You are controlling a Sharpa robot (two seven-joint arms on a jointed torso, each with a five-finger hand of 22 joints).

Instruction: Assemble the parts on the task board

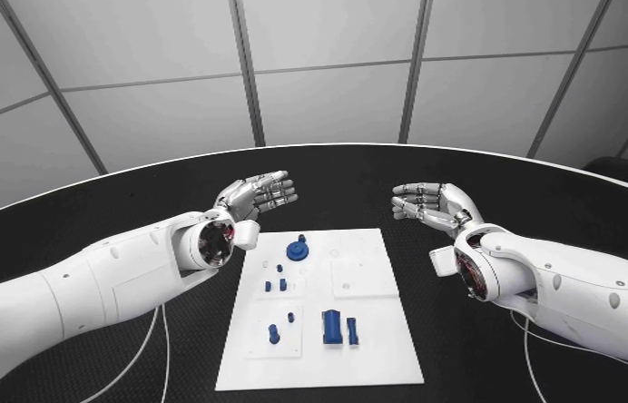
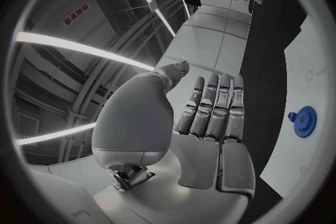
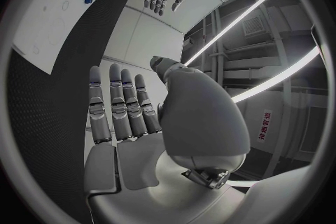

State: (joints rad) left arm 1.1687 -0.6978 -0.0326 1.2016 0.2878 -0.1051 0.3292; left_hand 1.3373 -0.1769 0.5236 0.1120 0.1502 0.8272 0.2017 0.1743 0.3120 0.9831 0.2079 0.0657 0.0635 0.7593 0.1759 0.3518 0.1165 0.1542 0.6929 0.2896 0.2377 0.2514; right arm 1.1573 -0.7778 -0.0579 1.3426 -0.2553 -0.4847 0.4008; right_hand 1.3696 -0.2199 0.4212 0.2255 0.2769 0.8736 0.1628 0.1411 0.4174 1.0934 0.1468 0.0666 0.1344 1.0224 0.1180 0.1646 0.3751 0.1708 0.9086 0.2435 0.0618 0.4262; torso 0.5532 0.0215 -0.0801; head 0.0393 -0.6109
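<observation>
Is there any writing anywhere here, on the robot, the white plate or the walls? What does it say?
Red sign on the room's wall, left wrist view: a few red characters, too blurred to read.
The red sign in the right wrist view: also unreadable.
Task board, blue parts, left hand, right hand: no writing to be seen.

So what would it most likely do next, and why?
Probably lower the left hand toward the blue gear. Both hands hover open beyond the task board, fingers holding nothing, and the gear lies nearest the left one. The right hand is empty too.
</observation>
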